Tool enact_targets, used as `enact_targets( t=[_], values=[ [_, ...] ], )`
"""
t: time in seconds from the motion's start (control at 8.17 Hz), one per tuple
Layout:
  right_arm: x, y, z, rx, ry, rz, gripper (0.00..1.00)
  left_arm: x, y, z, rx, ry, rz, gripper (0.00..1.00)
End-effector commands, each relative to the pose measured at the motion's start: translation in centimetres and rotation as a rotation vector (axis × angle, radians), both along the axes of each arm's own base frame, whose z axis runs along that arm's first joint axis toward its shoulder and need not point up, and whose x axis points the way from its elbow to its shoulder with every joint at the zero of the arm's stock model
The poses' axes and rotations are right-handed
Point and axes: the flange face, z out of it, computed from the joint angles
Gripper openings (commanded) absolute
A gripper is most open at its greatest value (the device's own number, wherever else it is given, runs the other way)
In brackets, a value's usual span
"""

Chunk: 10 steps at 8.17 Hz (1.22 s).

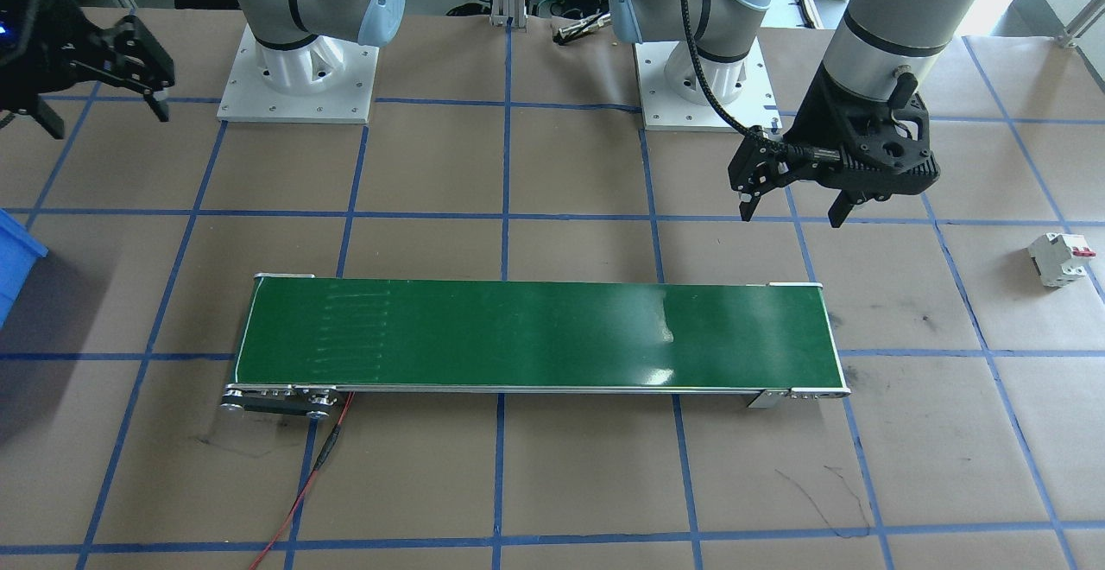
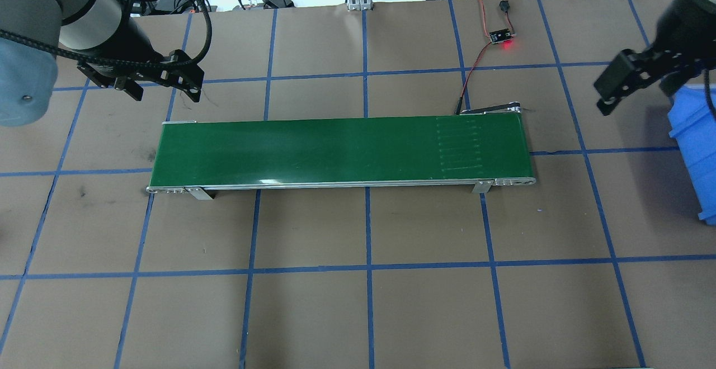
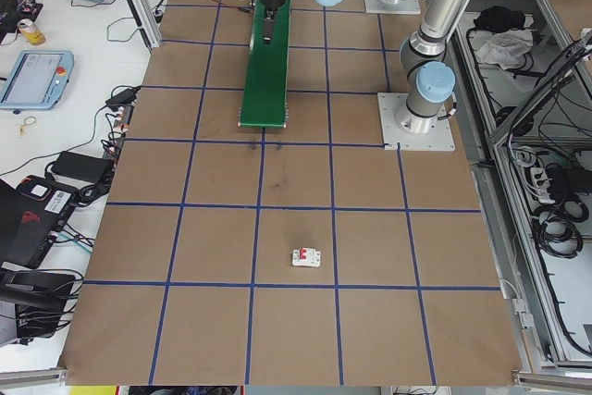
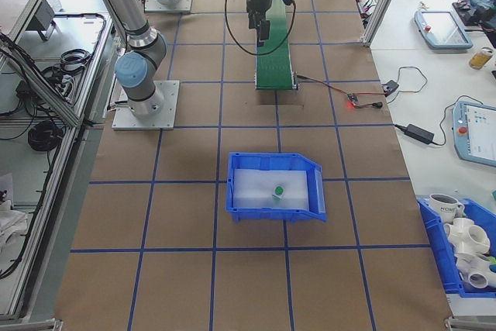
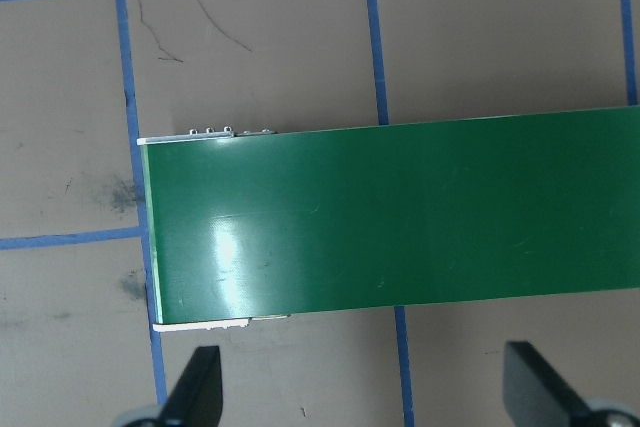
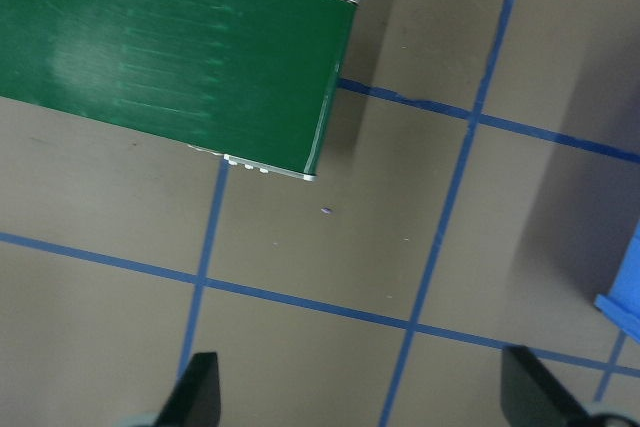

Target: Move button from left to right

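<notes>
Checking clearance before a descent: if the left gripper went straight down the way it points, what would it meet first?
Probably bare table paper just beside the green conveyor belt, near its end. The open left gripper holds nothing; depth is unclear, so it could clip the belt's edge.

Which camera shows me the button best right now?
Exterior right: the button shows as a green cap inside the blue bin. Overhead and front views catch only the bin's edge, its inside out of frame; the other views miss the button.
</notes>
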Motion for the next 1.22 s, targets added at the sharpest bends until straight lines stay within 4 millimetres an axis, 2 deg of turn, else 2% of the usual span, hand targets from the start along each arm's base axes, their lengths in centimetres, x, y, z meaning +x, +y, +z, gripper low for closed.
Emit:
enact_targets(
  t=[0.0,0.12,1.1],
  values=[
    [10.7,0.1,-1.1,-0.027,0.014,-0.055,1.00,0.2,0.2,0.2,-0.001,-0.009,-0.007,1.00],
    [11.3,-1.3,-1.2,-0.094,0.041,-0.048,1.00,0.3,0.2,0.2,-0.001,-0.009,-0.008,1.00],
    [11.1,-1.7,-0.8,-0.123,0.049,-0.058,1.00,0.3,0.1,-0.1,0.005,-0.012,-0.008,1.00]
  ],
)
